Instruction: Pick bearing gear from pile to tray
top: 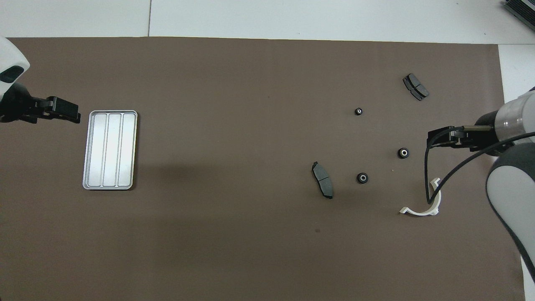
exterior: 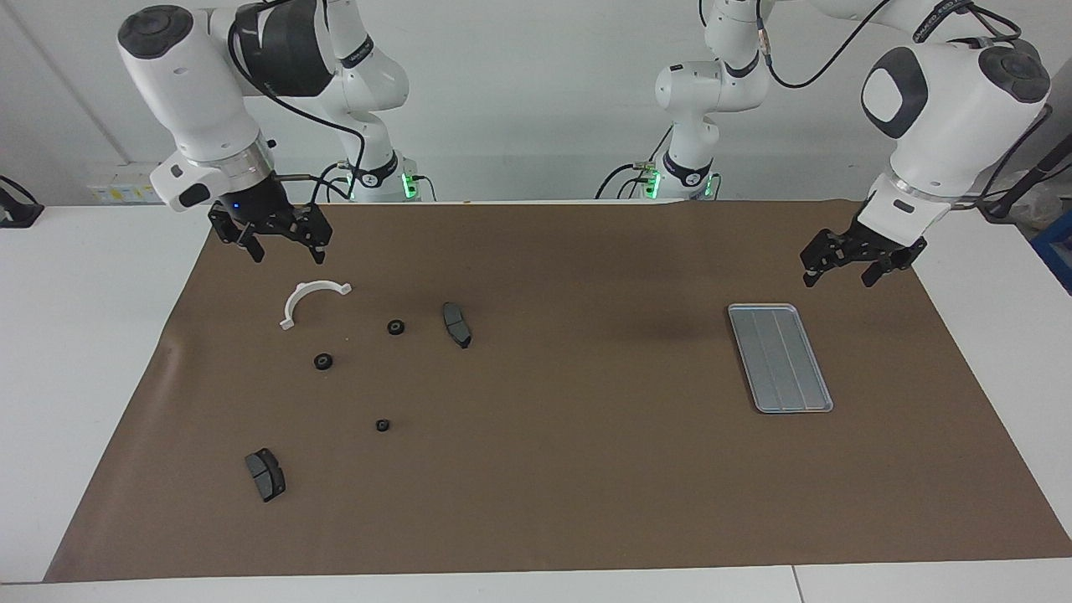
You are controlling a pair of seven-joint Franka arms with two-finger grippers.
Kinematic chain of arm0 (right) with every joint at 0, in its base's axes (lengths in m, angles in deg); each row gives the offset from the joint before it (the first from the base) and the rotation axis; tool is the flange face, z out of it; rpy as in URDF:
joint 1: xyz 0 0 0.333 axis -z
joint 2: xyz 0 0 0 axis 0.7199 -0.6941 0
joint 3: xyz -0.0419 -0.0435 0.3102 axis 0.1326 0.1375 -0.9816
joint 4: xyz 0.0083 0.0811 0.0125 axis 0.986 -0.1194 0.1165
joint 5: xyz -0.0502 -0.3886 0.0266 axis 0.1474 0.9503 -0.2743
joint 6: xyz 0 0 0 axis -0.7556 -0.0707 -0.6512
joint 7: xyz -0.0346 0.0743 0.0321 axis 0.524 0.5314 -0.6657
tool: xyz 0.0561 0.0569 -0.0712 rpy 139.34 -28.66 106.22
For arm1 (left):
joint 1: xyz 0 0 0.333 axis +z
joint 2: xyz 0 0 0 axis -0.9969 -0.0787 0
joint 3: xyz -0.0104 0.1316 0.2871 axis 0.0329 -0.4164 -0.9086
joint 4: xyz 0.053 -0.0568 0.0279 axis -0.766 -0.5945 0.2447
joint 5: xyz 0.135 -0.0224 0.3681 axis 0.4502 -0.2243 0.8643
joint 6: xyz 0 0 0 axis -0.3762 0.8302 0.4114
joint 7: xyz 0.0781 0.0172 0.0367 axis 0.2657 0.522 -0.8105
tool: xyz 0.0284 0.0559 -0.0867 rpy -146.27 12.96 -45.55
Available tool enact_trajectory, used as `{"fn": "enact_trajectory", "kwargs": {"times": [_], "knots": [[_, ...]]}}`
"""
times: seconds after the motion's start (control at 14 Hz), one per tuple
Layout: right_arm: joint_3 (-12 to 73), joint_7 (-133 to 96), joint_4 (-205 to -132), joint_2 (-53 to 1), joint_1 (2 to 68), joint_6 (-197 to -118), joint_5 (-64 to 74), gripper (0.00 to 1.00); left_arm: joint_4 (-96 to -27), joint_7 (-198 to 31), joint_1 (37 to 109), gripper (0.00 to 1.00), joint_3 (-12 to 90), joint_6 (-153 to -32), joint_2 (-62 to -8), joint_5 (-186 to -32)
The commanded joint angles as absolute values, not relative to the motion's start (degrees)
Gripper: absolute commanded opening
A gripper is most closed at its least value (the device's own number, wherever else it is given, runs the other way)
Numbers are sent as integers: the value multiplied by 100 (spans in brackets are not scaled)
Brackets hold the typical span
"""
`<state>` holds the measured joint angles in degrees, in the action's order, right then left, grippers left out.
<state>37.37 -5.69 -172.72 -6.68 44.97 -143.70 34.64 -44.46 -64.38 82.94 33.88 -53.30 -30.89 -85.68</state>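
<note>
Silver ribbed tray (exterior: pixel 780 358); white bracket (exterior: pixel 311 301); brown mat (exterior: pixel 553 469).

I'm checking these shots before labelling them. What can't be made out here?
- White bracket: overhead view, the right arm's cable crosses one end.
- Three black rings, e.g.: too small in both views to show gear teeth.
- Left gripper: overhead view, its arm is cut off by the edge.
</note>
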Motion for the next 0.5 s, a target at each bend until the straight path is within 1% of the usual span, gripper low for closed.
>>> {"fn": "enact_trajectory", "kwargs": {"times": [0.0,0.21,0.43], "knots": [[3756,-848,-18005,-503,4578,-15073,3365,100,-4640,-6395,8311,100,3393,-5428,-2926,-8540],[3765,-1066,-18656,-722,4596,-15944,3374,100,-4640,-6387,8311,100,3393,-5428,-2926,-8540],[3765,-1278,-18833,-1082,4815,-16410,3374,100,-4648,-6387,8311,100,3393,-5428,-2926,-8540]]}}
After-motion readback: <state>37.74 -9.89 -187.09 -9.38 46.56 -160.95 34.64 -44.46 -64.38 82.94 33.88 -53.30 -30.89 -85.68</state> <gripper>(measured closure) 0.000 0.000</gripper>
